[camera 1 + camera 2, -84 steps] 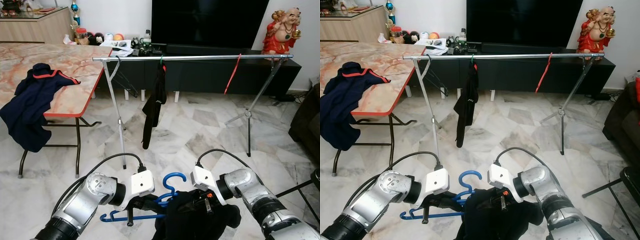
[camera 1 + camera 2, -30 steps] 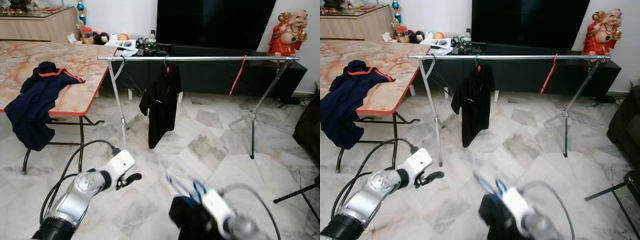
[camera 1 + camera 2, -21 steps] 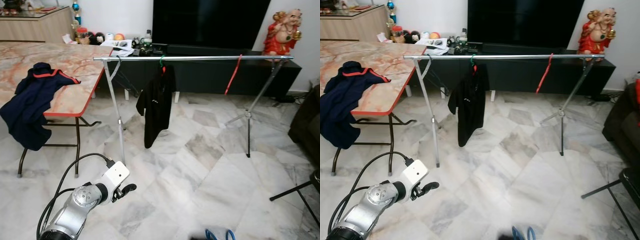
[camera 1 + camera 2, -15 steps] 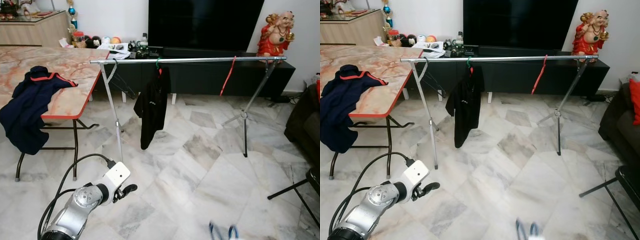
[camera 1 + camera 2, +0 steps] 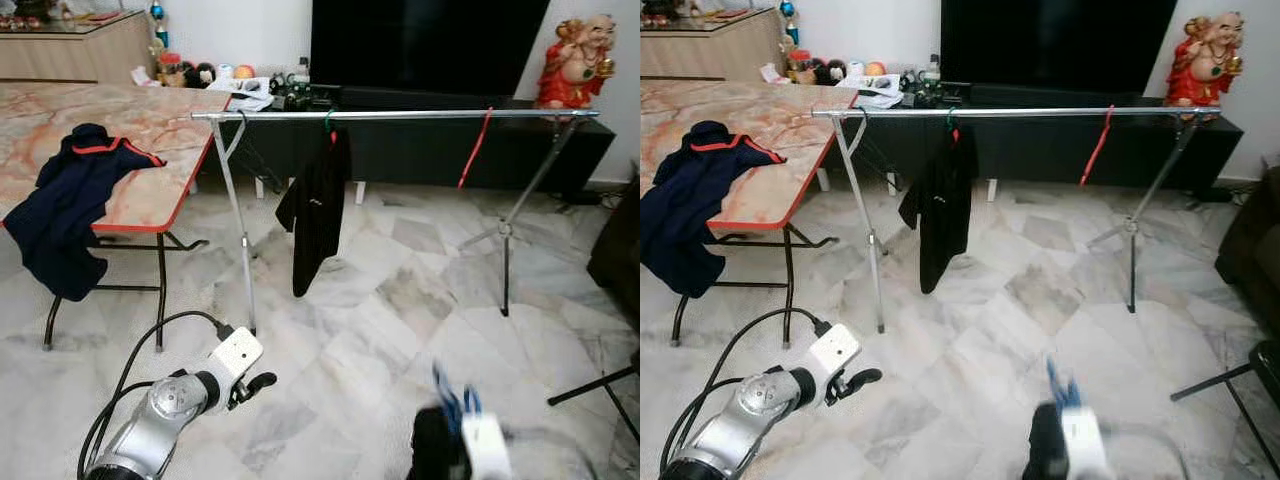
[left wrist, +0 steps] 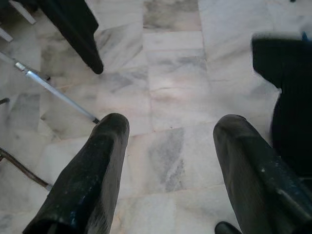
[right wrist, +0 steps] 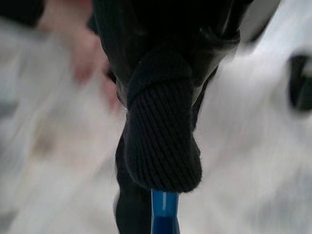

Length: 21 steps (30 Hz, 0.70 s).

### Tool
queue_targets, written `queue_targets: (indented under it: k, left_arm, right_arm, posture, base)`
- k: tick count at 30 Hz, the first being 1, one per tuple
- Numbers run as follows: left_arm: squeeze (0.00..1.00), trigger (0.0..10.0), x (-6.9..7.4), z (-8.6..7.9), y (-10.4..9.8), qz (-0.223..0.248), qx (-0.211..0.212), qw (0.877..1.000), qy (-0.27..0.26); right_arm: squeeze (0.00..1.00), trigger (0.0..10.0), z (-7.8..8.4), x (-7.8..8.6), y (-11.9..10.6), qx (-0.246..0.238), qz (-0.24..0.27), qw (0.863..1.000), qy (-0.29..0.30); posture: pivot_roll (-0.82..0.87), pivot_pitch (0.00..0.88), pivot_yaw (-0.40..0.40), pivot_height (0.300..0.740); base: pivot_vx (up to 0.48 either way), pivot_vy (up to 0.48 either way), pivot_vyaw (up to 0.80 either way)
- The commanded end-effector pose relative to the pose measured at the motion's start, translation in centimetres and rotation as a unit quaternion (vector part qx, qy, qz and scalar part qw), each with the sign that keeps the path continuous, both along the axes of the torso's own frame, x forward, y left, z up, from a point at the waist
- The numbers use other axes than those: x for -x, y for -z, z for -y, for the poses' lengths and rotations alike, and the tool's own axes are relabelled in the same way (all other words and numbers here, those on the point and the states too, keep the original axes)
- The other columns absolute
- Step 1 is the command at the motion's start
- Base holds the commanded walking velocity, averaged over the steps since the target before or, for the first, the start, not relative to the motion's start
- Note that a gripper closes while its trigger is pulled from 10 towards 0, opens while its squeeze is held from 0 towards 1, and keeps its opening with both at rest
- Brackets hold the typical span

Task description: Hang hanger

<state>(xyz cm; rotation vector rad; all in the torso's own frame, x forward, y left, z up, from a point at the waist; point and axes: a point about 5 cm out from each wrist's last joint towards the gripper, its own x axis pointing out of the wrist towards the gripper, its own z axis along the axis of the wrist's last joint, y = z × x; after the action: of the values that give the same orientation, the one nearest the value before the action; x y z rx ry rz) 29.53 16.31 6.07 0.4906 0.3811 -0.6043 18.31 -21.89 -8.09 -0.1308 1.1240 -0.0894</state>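
blue plastic hanger [image 5: 452,404] with black knit garment [image 7: 161,141]: low at frame bottom, blurred, at right gripper [image 5: 1065,425] (finger state cannot be told). left gripper [image 6: 168,161]: jaws apart over marble floor [image 5: 380,300]. silver clothes rail [image 5: 400,115]: beyond, well apart.

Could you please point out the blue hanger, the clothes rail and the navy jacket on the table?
blue hanger [image 5: 452,403]: left eye view, blurred hook.
clothes rail [image 5: 420,115]: left eye view, mid-bar.
navy jacket [image 5: 60,210]: left eye view, body fabric.

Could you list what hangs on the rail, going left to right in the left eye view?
Grey hanger → black shirt → red hanger, all on the rail.
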Motion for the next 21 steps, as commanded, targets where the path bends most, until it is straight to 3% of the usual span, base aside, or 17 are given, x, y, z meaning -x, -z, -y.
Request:
queue_targets:
  k: [1, 6, 10, 13, 17, 18, 19, 20, 21]
  left_arm:
    - [0.00, 10.0, 0.3, 0.3, 0.2, -0.005, -0.008, 1.000, 0.014]
    - [0.00, 10.0, 0.3, 0.2, 0.1, -0.005, -0.011, 1.000, 0.015]
    - [0.00, 10.0, 0.2, 0.4, 0.1, -0.004, -0.009, 1.000, 0.014]
    - [0.00, 10.0, 0.2, 0.6, 0.3, -0.010, -0.006, 1.000, 0.013]
    - [0.00, 10.0, 0.4, 0.5, 0.6, -0.024, -0.006, 1.000, 0.013]
    - [0.00, 10.0, 0.6, 0.4, 0.8, -0.036, -0.005, 0.999, 0.015]
    - [0.00, 10.0, 0.9, 0.2, 1.1, -0.056, -0.003, 0.998, 0.019]
    - [0.00, 10.0, 1.0, 0.2, 1.3, -0.062, -0.004, 0.998, 0.021]
    - [0.00, 10.0, 1.0, 0.2, 1.3, -0.062, -0.004, 0.998, 0.021]
  right_arm:
    - [0.00, 0.0, 0.2, 0.2, 0.1, -0.006, -0.004, 1.000, 0.012]
    - [0.00, 0.0, 0.2, 0.1, 0.0, 0.005, -0.003, 1.000, -0.006]
    - [0.00, 0.0, 0.2, -1.5, -0.8, 0.011, 0.018, 0.999, -0.025]
    - [0.00, 0.0, -0.4, -5.0, -2.8, 0.004, 0.066, 0.995, -0.077]
    - [0.00, 0.0, -0.8, -7.4, -4.4, -0.002, 0.103, 0.987, -0.121]
    - [0.00, 0.0, -1.2, -8.7, -5.5, -0.005, 0.122, 0.980, -0.160]
    - [0.00, 0.0, -2.3, -11.1, -7.6, -0.013, 0.151, 0.957, -0.247]
    - [0.00, 0.0, -2.7, -11.8, -8.4, -0.015, 0.160, 0.947, -0.279]
    - [0.00, 0.0, -2.7, -11.8, -8.4, -0.015, 0.160, 0.947, -0.279]
  posture:
    - [0.15, 0.016, -0.048, 0.740]
    - [0.15, 0.018, -0.043, 0.740]
    - [0.15, 0.017, -0.043, 0.740]
    - [0.15, 0.016, -0.042, 0.740]
    - [0.14, 0.017, -0.043, 0.740]
    - [0.14, 0.017, -0.044, 0.740]
    - [0.14, 0.016, -0.044, 0.740]
    - [0.14, 0.016, -0.044, 0.740]
    - [0.14, 0.016, -0.044, 0.740]
  base:
    - [0.000, 0.000, 0.00]
    - [0.000, 0.000, 0.00]
    - [0.000, 0.000, 0.00]
    - [0.000, 0.000, 0.00]
    - [0.000, 0.000, 0.00]
    - [0.000, 0.000, 0.00]
    - [0.000, 0.000, 0.00]
    - [0.000, 0.000, 0.00]
    - [0.000, 0.000, 0.00]
